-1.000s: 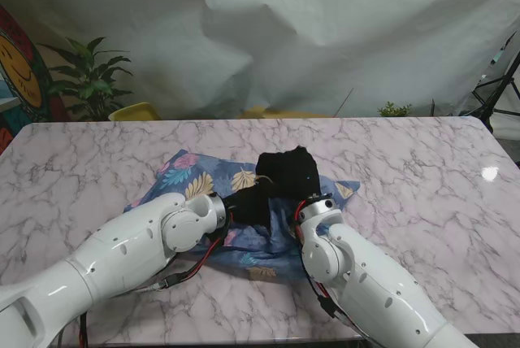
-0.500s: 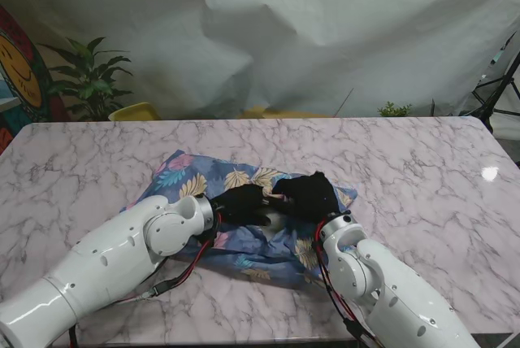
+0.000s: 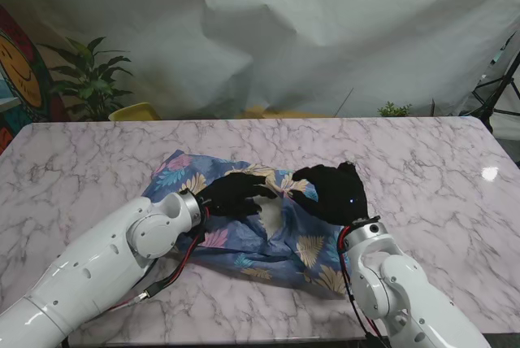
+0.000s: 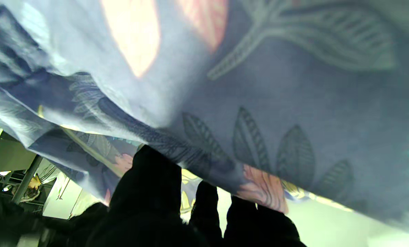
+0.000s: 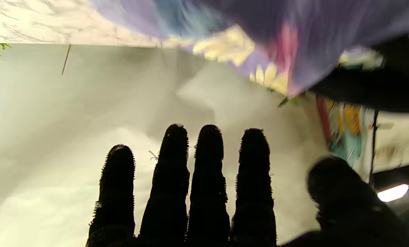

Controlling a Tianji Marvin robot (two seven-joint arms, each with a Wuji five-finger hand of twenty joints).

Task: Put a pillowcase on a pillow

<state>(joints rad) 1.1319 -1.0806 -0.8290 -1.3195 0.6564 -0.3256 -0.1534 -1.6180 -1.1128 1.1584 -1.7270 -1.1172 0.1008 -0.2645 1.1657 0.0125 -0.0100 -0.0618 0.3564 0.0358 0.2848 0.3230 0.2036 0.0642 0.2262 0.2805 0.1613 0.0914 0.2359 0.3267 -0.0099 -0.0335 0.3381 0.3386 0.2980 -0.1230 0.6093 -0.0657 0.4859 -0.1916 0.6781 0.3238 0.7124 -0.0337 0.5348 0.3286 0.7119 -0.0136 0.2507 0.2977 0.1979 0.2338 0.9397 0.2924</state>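
- Pillowcase (image 3: pixel 268 226) lies crumpled on the surface (image 3: pixel 422 169) between my hands.
- Left hand (image 3: pixel 231 196) pinches its cloth.
- Right hand (image 3: pixel 333 191) hovers with fingers (image 5: pixel 207 178) straight, holding nothing.

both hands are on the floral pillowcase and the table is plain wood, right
Not quite. The stand view shows both the left hand and right hand on the floral pillowcase, but the table is white marble, not plain wood.

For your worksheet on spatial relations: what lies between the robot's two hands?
In the stand view, only floral pillowcase lies between left hand and right hand.
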